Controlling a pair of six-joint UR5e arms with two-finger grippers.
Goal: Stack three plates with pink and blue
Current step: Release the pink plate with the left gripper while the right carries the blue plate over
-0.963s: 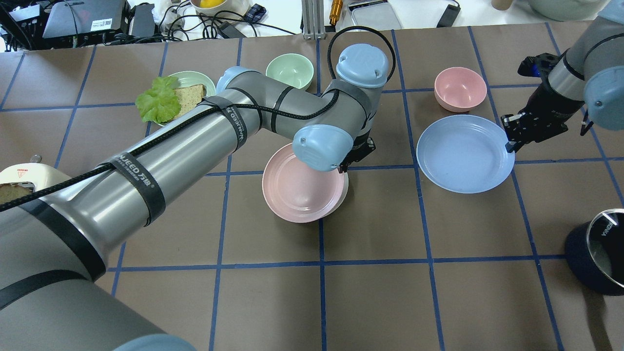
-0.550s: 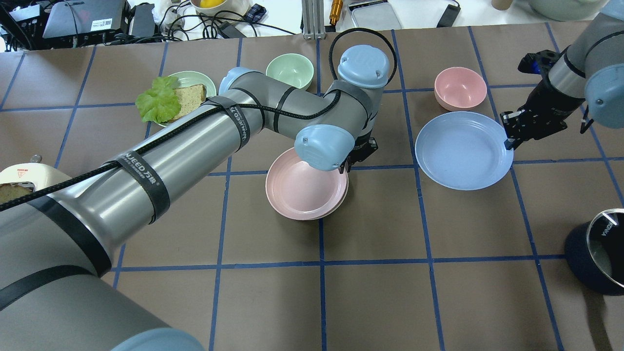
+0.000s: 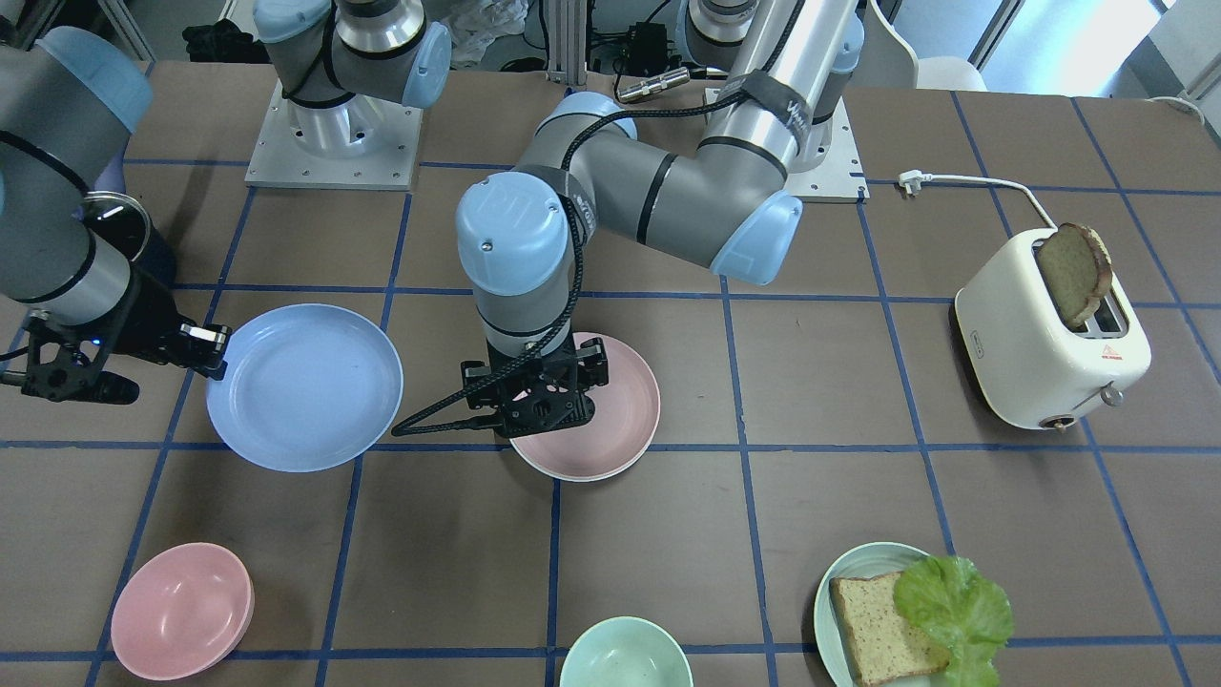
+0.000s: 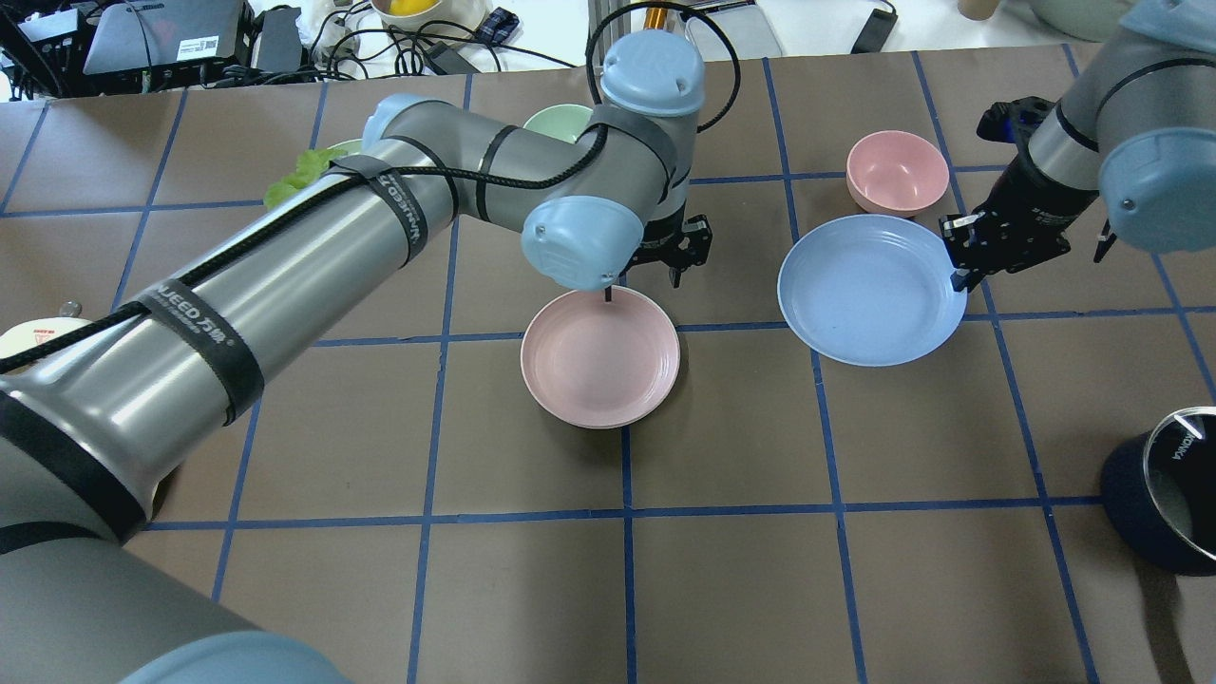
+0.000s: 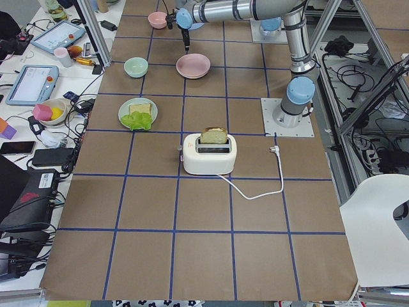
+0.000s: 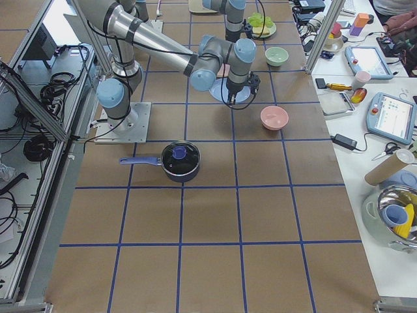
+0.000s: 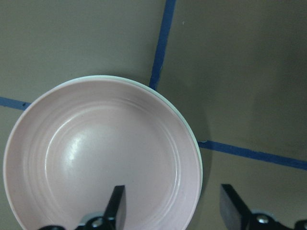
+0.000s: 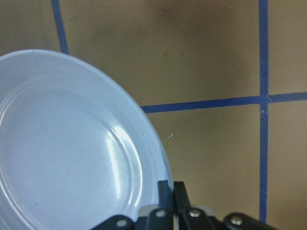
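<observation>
One pink plate (image 4: pixel 600 361), matte, faintly ringed, blue plate (image 4: pixel 866 290), raised rim

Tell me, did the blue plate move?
Yes. The blue plate, held by the right gripper, slid left in the overhead view, toward the pink plate, partly over the vertical tape line.
</observation>
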